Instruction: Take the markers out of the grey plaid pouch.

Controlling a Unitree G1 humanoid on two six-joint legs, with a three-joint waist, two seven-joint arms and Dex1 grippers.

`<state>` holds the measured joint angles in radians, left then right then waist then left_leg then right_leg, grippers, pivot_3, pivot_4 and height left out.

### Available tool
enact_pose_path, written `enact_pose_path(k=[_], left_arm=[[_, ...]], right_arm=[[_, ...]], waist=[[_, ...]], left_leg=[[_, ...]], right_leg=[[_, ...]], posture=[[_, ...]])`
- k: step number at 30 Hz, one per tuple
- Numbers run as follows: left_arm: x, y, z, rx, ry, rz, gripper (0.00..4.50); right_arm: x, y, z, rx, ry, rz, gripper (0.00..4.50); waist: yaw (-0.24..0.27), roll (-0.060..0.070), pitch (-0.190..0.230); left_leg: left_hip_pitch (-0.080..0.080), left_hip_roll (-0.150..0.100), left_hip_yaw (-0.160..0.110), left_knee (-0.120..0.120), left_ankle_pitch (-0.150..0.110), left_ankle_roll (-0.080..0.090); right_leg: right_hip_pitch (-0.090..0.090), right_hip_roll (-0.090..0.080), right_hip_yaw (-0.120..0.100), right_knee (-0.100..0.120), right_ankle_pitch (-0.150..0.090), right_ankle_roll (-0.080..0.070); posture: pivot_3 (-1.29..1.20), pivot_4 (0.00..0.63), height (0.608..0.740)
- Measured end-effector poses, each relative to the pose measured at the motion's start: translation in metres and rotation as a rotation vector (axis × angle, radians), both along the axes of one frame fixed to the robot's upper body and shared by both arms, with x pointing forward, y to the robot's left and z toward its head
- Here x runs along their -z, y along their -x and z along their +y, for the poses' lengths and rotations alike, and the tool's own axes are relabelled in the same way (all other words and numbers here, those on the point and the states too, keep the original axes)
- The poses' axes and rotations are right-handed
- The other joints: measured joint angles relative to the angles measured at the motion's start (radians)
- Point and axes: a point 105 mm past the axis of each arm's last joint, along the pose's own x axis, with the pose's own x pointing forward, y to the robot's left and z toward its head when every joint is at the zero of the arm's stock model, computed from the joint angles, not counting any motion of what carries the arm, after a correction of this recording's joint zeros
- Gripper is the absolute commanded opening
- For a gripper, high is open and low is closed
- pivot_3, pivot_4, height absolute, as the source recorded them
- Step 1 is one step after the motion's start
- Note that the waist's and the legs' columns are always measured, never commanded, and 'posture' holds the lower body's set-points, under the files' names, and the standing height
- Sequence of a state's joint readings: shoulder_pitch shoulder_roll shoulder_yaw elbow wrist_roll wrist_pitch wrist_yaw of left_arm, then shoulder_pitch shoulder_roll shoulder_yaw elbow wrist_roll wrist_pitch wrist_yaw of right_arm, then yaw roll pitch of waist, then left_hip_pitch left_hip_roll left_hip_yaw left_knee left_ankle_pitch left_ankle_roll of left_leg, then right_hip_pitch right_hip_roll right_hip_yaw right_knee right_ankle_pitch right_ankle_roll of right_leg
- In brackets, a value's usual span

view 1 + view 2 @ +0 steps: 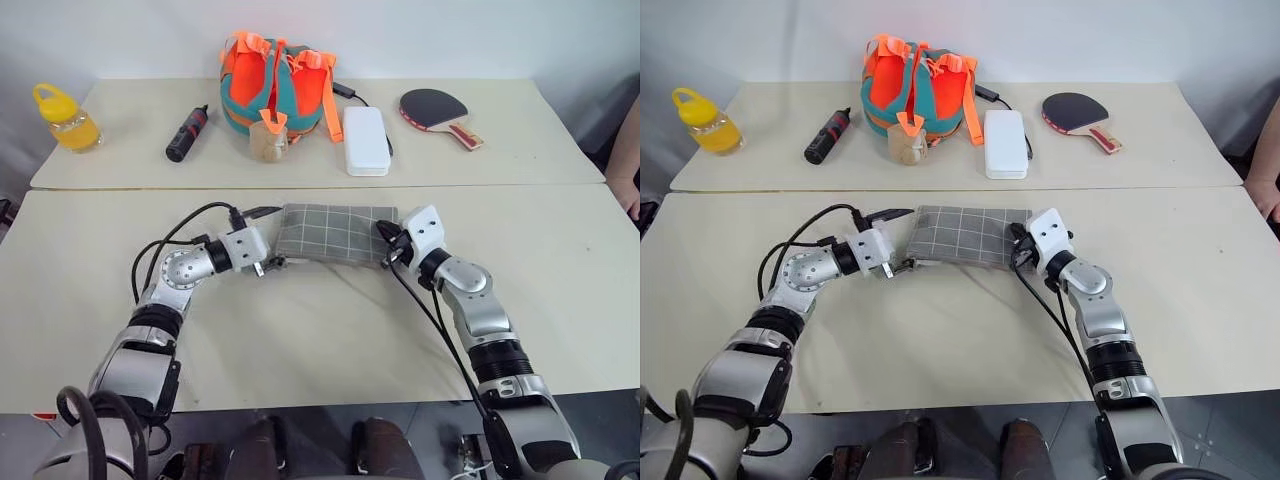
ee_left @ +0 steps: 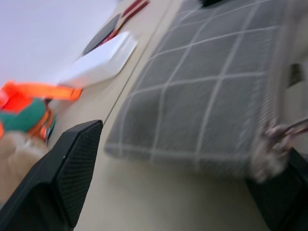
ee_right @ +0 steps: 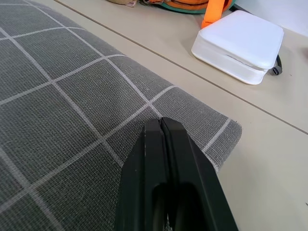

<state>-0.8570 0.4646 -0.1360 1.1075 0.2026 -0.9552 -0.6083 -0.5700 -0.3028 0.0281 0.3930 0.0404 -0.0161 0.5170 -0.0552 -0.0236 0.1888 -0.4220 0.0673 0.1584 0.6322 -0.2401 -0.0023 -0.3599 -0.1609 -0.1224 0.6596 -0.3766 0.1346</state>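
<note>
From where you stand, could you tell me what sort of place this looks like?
Probably a lab or test room set up for handling trials: two plain beige tables pushed together against a bare white wall, with unrelated props laid out, such as a table tennis paddle, an orange-and-teal bag and a grey plaid pouch.

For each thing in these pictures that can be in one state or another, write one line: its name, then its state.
grey plaid pouch: lying flat, looks zipped
left gripper: open at the pouch's zipper end
right gripper: shut on the pouch's other end
orange-and-teal bag: upright
yellow bottle: capped, upright
</note>
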Motion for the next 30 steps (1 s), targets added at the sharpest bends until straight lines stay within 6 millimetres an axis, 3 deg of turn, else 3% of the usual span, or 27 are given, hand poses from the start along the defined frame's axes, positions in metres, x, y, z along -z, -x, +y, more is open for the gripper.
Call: enact_pose_path(k=[5,7,13,19,20,25,29,30], left_arm=[[-0.002,0.000,-0.003,0.015,-0.037,-0.037,4.50],[-0.002,-0.001,-0.003,0.014,-0.037,-0.033,4.10],[0.006,0.000,-0.008,0.028,-0.047,0.003,2.22],[-0.002,-0.002,-0.006,0.015,-0.008,-0.004,0.34],[-0.003,-0.003,-0.006,0.015,0.000,0.000,0.06],[-0.003,-0.004,-0.006,0.009,0.056,0.062,0.02],[-0.001,0.000,-0.011,0.038,0.046,0.117,0.02],[-0.002,0.002,-0.013,0.042,0.041,0.127,0.02]], right_arm=[[0.000,0.001,0.000,0.002,0.000,0.006,0.05],[0.000,0.001,0.000,0.002,0.000,0.007,0.00],[0.001,0.001,0.000,-0.001,0.001,0.008,0.00],[0.001,0.002,0.001,-0.012,0.003,0.010,0.00],[0.000,0.002,0.002,-0.021,0.002,0.011,0.39],[-0.025,0.013,0.007,-0.124,0.021,-0.070,2.01],[-0.061,0.046,0.027,-0.372,0.173,-0.239,3.42],[-0.064,0.055,0.033,-0.431,0.220,-0.257,3.42]], waist=[[0.001,0.000,0.000],[0.001,0.000,0.000],[0.000,0.000,0.000],[0.000,0.000,0.000],[0.000,0.000,0.000],[0.002,0.000,0.000],[0.001,0.000,0.000],[0.001,0.000,0.000]], left_leg=[[0.000,0.000,0.000,0.000,0.000,0.000],[0.000,0.000,0.000,0.001,0.000,0.000],[0.000,0.000,0.000,0.001,0.000,0.000],[0.000,0.000,0.000,0.001,0.000,0.000],[0.000,0.000,0.000,0.001,0.000,0.000],[0.000,0.000,-0.001,0.001,0.000,0.000],[-0.001,0.000,-0.001,0.000,0.000,0.000],[-0.001,0.000,-0.001,0.000,0.000,0.000]], right_leg=[[0.000,0.000,0.000,0.000,0.000,0.000],[0.000,0.000,0.000,0.000,0.000,0.000],[0.000,0.000,0.000,0.001,0.000,0.000],[0.000,0.000,0.000,0.001,0.000,0.000],[0.000,0.000,0.000,0.001,0.000,0.000],[0.000,0.000,0.000,0.001,0.000,0.000],[-0.001,0.000,0.000,0.001,0.000,0.000],[-0.001,0.000,0.000,0.001,0.000,0.000]], posture=[[0.00,0.150,0.740],[0.00,0.150,0.740],[0.00,0.150,0.740],[0.00,0.150,0.740],[0.00,0.150,0.740],[0.00,0.150,0.740],[0.00,0.150,0.740],[0.00,0.150,0.740]])
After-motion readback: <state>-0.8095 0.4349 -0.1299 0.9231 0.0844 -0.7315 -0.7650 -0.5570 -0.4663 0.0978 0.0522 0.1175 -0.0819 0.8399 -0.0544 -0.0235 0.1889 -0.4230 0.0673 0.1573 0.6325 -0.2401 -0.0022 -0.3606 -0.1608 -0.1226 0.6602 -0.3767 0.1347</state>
